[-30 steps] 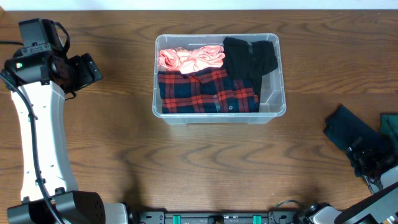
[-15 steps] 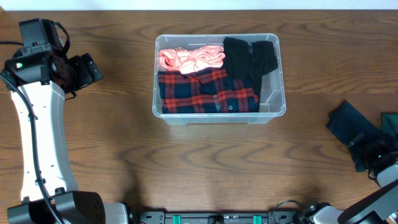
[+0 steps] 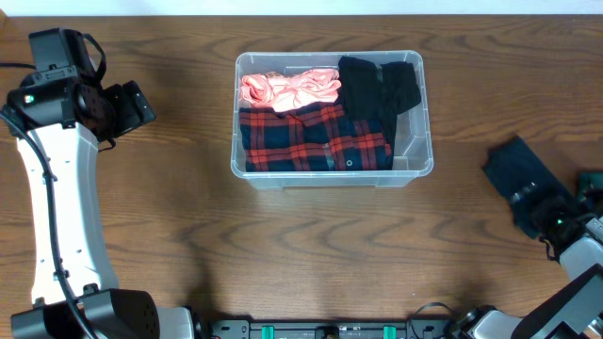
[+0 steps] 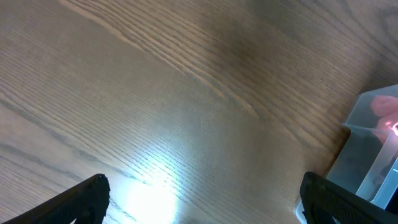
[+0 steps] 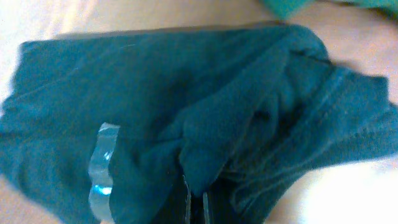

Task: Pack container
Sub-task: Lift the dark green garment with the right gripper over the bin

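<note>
Right gripper (image 5: 196, 202): fingers, spread a second ago, now pinching dark teal folded fabric garment (image 3: 516, 172) on wooden surface (image 3: 311, 245), well right of part-filled clear rectangular plastic container (image 3: 330, 54) at centre, likely ready for lifting across; left gripper (image 3: 139, 104) fingers spread.

I can read no writing, number, brand or sign in any of my three views. The clear walls of the container (image 3: 426, 132) carry no lettering I can make out. The shiny strip (image 5: 101, 163) on the teal cloth (image 5: 155, 81) is too blurred for me to tell whether anything is printed on it.
</note>
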Available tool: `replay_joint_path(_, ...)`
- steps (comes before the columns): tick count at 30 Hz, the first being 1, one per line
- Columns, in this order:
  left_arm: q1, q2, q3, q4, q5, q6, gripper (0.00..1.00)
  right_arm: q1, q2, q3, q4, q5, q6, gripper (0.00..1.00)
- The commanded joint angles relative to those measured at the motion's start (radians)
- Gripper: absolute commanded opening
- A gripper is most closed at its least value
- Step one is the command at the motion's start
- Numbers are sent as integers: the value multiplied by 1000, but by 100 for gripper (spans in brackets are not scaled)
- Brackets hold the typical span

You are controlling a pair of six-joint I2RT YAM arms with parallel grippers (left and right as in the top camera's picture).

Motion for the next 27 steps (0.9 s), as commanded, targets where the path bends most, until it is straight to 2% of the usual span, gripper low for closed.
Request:
replay_joint_path(1, 5, 2, -1, -2, -4, -14, 98, 43, 7, 38, 2, -160, -6, 1)
replay_joint_path(6, 5, 2, -1, -2, -4, -13, 98, 84, 7, 164, -95, -339, -19, 1)
replay_joint_path(10, 5, 2, -1, -2, -4, -13, 98, 125, 7, 296, -221, -402, -53, 1)
replay_joint_path(18, 5, 2, -1, -2, -4, -14, 98, 220, 7, 549, -431, -456, -98, 1)
replay_joint_path(27, 5, 2, -1, -1, -4, -14, 98, 348, 7, 869, -557, -493, -122, 1)
